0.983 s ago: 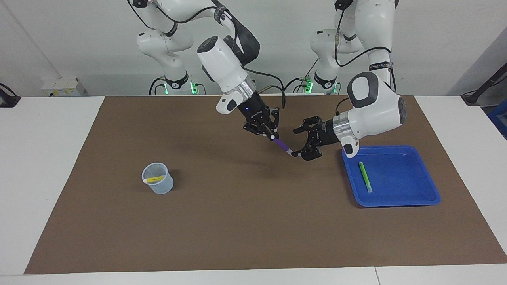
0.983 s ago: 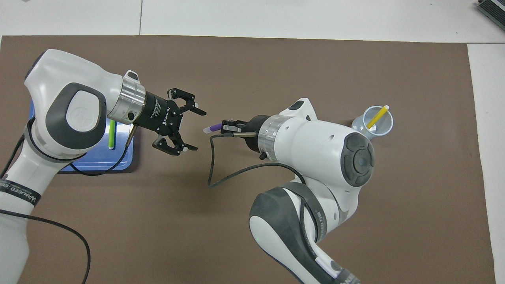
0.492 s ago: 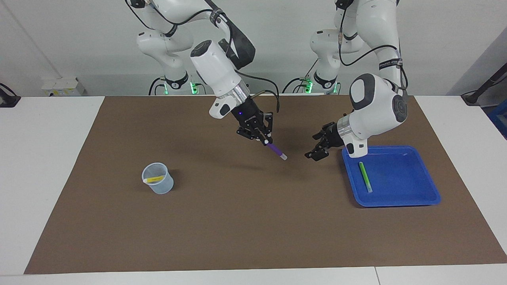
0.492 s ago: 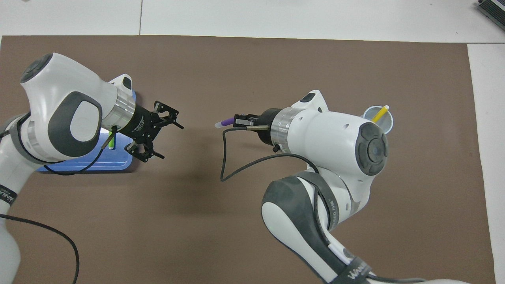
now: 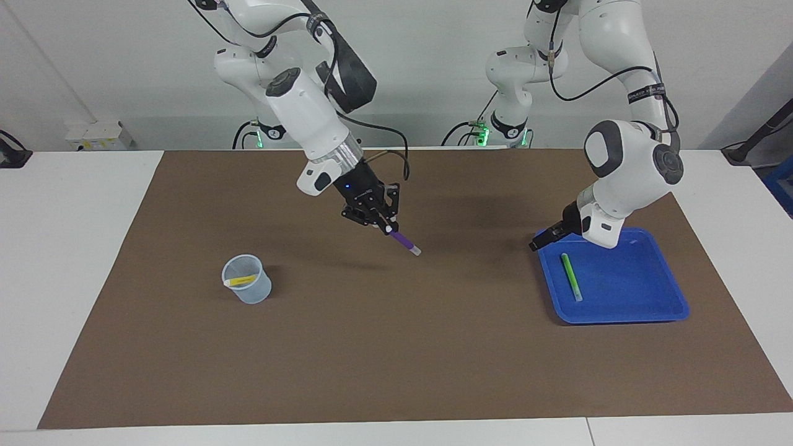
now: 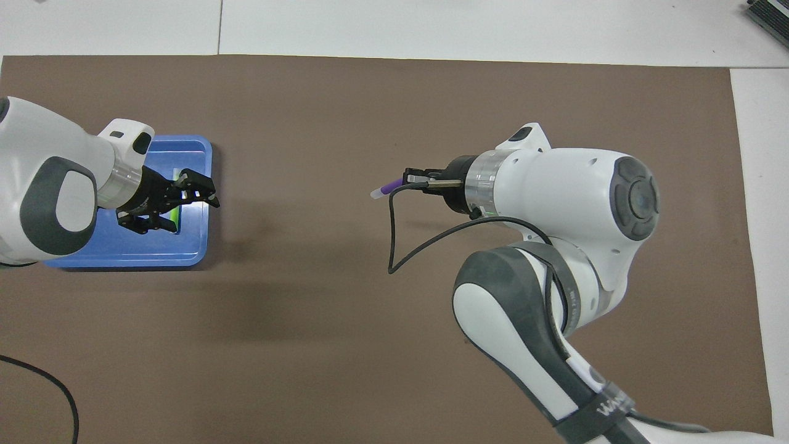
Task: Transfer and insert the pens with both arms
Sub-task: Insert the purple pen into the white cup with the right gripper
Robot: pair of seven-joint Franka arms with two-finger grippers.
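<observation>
purple pen (image 5: pixel 404 241) is pinched in my right gripper (image 5: pixel 383 223), fingers clamped tight on its upper end, pale tip slanting down over the bare brown mat (image 5: pixel 384 347), mid table. green pen (image 5: pixel 571 276) lies flat in the blue tray (image 5: pixel 644 310) toward my left arm's end. yellow pen (image 5: pixel 240 280) sits tilted in the clear cup (image 5: pixel 248 291) toward the right arm's end. my left gripper (image 6: pixel 188 206) hangs w/ fingers spread wide, holding nothing, over the tray's edge by the green pen.
</observation>
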